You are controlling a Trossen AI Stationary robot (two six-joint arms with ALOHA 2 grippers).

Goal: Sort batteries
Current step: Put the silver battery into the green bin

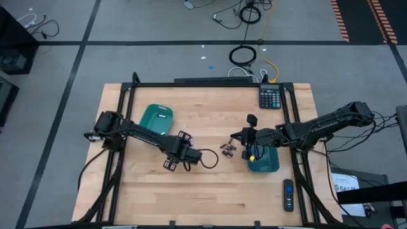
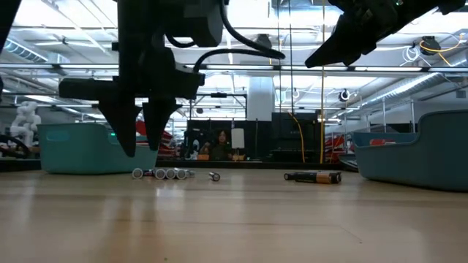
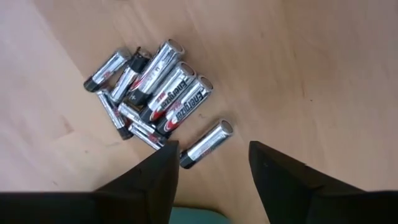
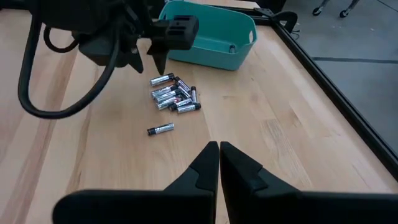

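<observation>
One camera hangs overhead, looking straight down on the whole bench [image 1: 191,191]. Another sits at bench height, looking level across the wood into the room. The left wrist camera looks steeply down, close above the batteries [image 3: 155,93]. The right wrist camera looks from farther back, across the same batteries [image 4: 174,96] toward a teal tray [image 4: 211,37] behind them. All but the overhead view share that heap of batteries.
</observation>
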